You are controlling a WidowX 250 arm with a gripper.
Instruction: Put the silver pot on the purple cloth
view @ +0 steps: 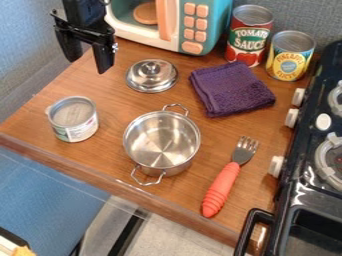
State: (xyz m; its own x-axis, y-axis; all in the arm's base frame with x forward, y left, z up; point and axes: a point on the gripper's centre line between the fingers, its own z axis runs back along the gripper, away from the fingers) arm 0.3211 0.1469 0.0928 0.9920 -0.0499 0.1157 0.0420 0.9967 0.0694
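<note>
Currently, the black gripper [87, 64] is noted at the upper left of the view, its two fingers parted and nothing grasped between them. No contact with any item is observed. Nearest on the counter, to the gripper's right in the view, a metal lid [152, 75] is found lying flat, knob upward, apart from any vessel. Also close by, above and to the right of the gripper, a toy microwave [172, 25] is placed. Below the gripper, a short can [73, 119] is stood upright near the counter's front edge. Farther off, below and to the right, a steel pot [162, 142] is set upright and uncovered, its bare bottom exposed. Well to the gripper's right, a folded purple towel [230, 89] is laid, with a red-labelled can [249, 37] and a yellow-labelled can [290, 56] stood behind it. Farther down to the right, a fork [223, 185] is laid, its orange-red handle pointed toward the front edge. Farthest right, a black toy stove [300, 150] is positioned.
</note>
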